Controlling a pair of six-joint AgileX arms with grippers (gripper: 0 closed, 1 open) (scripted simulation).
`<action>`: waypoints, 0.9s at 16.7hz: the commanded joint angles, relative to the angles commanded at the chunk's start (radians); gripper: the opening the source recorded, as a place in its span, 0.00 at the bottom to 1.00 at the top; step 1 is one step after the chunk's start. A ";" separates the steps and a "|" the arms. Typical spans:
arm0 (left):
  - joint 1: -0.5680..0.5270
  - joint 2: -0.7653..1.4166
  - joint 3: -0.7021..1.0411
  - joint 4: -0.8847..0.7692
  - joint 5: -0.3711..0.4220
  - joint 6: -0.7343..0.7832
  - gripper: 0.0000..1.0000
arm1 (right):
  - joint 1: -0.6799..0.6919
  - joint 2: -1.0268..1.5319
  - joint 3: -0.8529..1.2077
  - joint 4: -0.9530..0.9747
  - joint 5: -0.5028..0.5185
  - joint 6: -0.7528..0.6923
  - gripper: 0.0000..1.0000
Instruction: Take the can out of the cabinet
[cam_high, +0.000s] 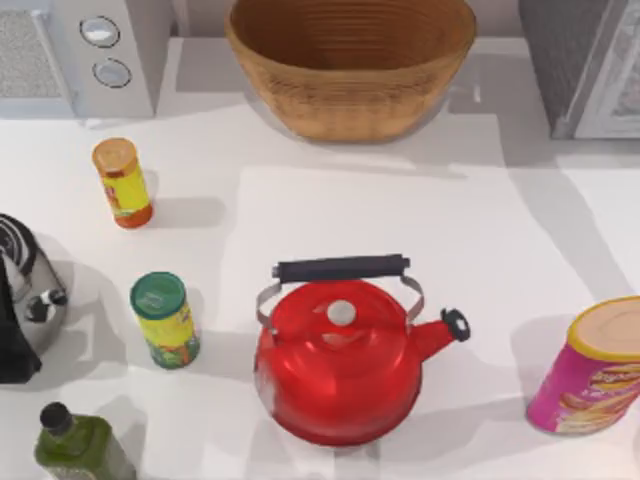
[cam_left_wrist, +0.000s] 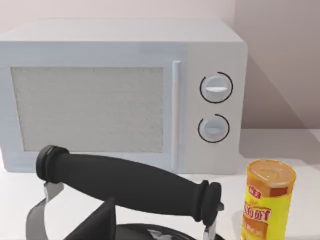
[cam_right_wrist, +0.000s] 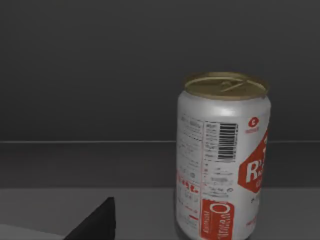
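The can (cam_right_wrist: 222, 157) is a silver-white cylinder with a dull gold top and pull tab, a barcode and fine print on its side, and red label panels with white lettering. In the right wrist view it stands upright on a grey floor inside a dark grey enclosure, with a dark back wall behind it. Its base is cut off by the picture edge, and the far part of its label wraps out of sight around its side.

The cabinet (cam_high: 585, 65) stands at the far right corner of the counter (cam_high: 330, 210) in the top view; part of a grey side and a white framed panel are visible, the rest is cut off.

A dark wedge (cam_right_wrist: 95, 222) at the lower edge of the right wrist view belongs to the right end effector; whether its fingers are spread or pressed together cannot be told.

The left wrist view looks across a black kettle handle (cam_left_wrist: 127, 182) toward the white appliance (cam_left_wrist: 120, 95) with two round knobs and a yellow jar (cam_left_wrist: 267, 200). A similar dark wedge (cam_left_wrist: 100, 225) lies at its lower edge; the left end effector's finger state cannot be told.
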 joint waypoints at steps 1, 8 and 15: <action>0.000 0.000 0.000 0.000 0.000 0.000 1.00 | 0.012 0.012 -0.001 0.013 0.012 0.000 1.00; 0.000 0.000 0.000 0.000 0.000 0.000 1.00 | 0.001 0.055 0.040 0.013 0.002 0.000 1.00; 0.000 0.000 0.000 0.000 0.000 0.000 1.00 | -0.045 0.234 0.221 0.012 -0.041 0.000 1.00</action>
